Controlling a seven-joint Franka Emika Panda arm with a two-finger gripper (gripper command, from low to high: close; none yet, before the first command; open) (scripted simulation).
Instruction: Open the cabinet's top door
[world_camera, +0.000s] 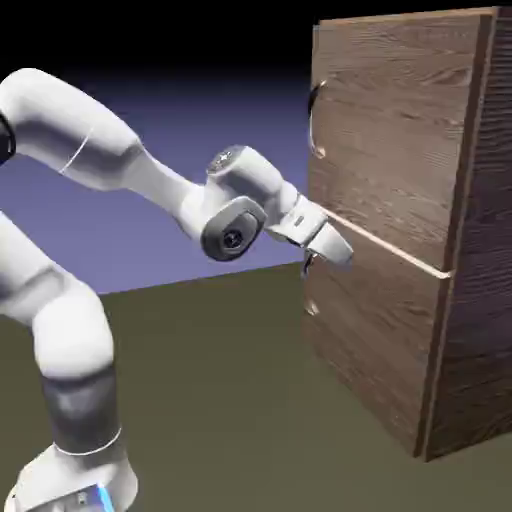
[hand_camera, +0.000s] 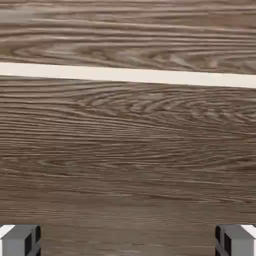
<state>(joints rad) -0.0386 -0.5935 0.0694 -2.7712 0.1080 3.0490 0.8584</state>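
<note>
The cabinet (world_camera: 470, 250) is a tall dark wood-grain box at the exterior view's right. Its top door (world_camera: 400, 130) is the upper panel, with a small curved dark handle (world_camera: 315, 122) near its left edge. A pale seam (world_camera: 400, 250) parts it from the lower panel (world_camera: 375, 330). My gripper (world_camera: 310, 262) sits close to the cabinet front at about the seam's height, well below the top handle. In the hand view wood grain fills the picture and the seam (hand_camera: 128, 75) runs across it. The fingertips (hand_camera: 20, 240) stand far apart with nothing between them; the gripper (hand_camera: 128, 242) is open.
The lower panel has its own small handle (world_camera: 312, 306) just below my gripper. The olive floor stretches between the robot's base and the cabinet.
</note>
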